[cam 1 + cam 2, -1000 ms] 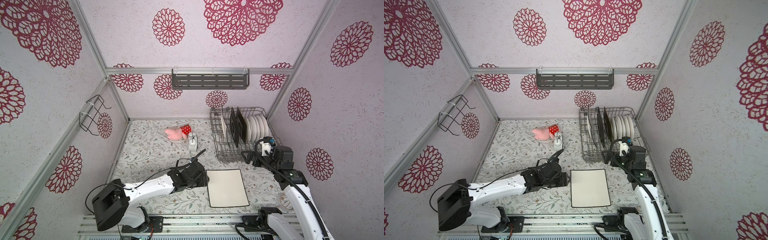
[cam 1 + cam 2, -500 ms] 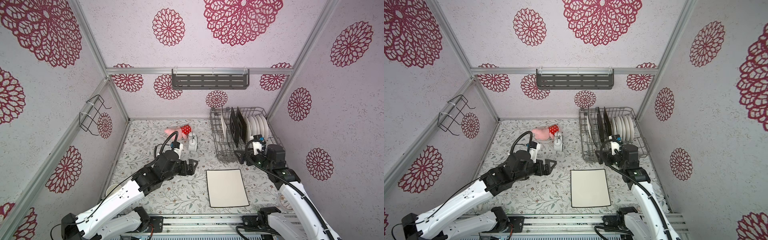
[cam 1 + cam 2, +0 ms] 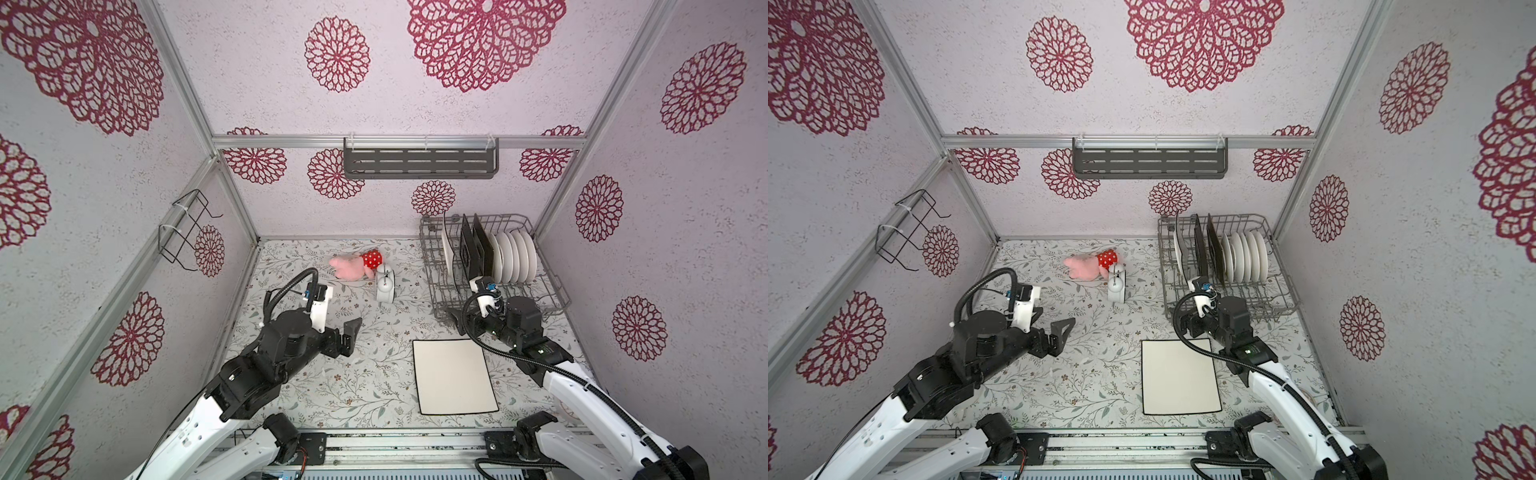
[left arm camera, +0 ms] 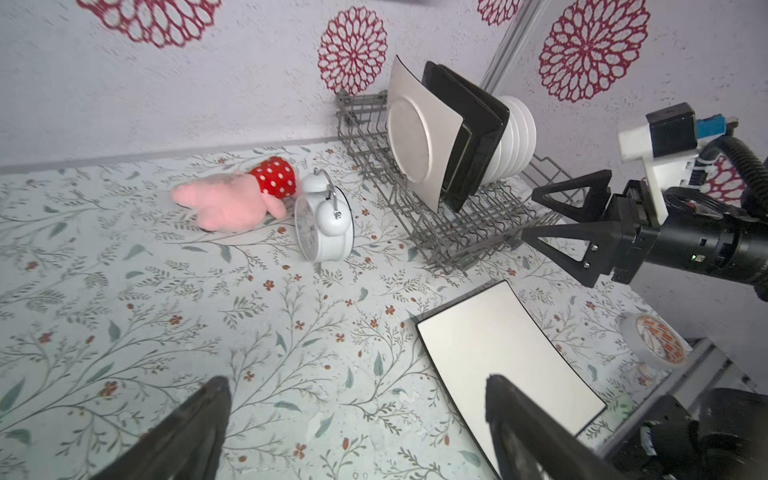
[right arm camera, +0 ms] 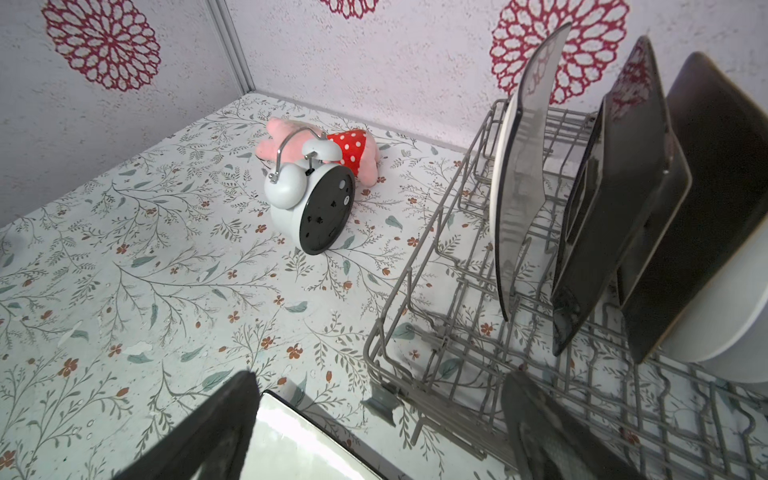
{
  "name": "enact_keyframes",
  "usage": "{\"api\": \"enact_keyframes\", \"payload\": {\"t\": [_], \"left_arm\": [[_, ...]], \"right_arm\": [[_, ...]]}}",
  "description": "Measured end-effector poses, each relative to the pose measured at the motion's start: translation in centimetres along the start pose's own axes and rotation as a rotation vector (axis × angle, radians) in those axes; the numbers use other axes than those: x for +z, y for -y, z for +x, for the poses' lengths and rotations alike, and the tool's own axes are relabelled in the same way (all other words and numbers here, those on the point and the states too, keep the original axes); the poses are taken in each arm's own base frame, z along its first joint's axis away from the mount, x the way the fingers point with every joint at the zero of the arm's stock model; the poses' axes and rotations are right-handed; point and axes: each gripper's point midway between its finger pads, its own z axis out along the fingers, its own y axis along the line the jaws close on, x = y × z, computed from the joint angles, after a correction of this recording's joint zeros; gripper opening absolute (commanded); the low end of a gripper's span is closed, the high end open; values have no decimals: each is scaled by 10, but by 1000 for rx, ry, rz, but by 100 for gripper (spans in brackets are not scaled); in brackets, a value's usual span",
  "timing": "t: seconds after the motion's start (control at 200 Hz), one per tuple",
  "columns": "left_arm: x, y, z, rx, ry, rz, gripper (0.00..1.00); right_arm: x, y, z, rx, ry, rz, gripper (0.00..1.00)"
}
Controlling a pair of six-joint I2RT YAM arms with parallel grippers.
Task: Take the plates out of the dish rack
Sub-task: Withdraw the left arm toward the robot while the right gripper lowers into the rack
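Note:
The grey wire dish rack (image 3: 432,274) (image 3: 1169,270) stands at the back right. Upright in it are a white rectangular plate (image 3: 446,245) (image 4: 419,137) (image 5: 519,174), dark square plates (image 3: 478,249) (image 5: 623,216) and several round white plates (image 3: 513,257) (image 4: 517,137). Another white black-rimmed plate (image 3: 455,376) (image 3: 1179,376) (image 4: 507,357) lies flat on the table in front of the rack. My left gripper (image 3: 351,336) (image 3: 1061,336) (image 4: 357,395) hovers open and empty left of that plate. My right gripper (image 3: 456,322) (image 4: 540,216) (image 5: 378,399) is open and empty at the rack's front left corner.
A pink plush toy (image 3: 353,266) and a white alarm clock (image 3: 385,284) lie left of the rack. A slotted grey shelf (image 3: 419,162) hangs on the back wall, a black wire holder (image 3: 187,228) on the left wall. A small round white thing with orange print (image 4: 660,340) sits at the front right edge.
My left gripper has let go at the flat plate's left edge, opened wide and drawn back to the left. My right gripper has shifted a little left toward the rack's front corner.

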Motion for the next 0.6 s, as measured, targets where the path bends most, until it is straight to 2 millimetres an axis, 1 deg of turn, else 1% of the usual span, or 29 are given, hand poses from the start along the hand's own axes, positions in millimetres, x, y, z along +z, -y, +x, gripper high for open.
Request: {"api": "enact_keyframes", "payload": {"t": [0.155,0.335,0.405,0.5,0.6], "left_arm": [[-30,-27,3,72,116,-81,97],[-63,-54,2,110,242,-173,97],[-73,-61,1,118,278,-203,98],[-85,-72,2,124,314,-244,97],[-88,-79,7,133,324,-277,98]], "right_arm": [[6,4,-1,-30,29,31,95],[19,18,12,-36,18,97,95],[26,23,13,-38,21,119,95],[35,30,12,-46,34,154,95],[45,37,13,-53,47,184,94]]}}
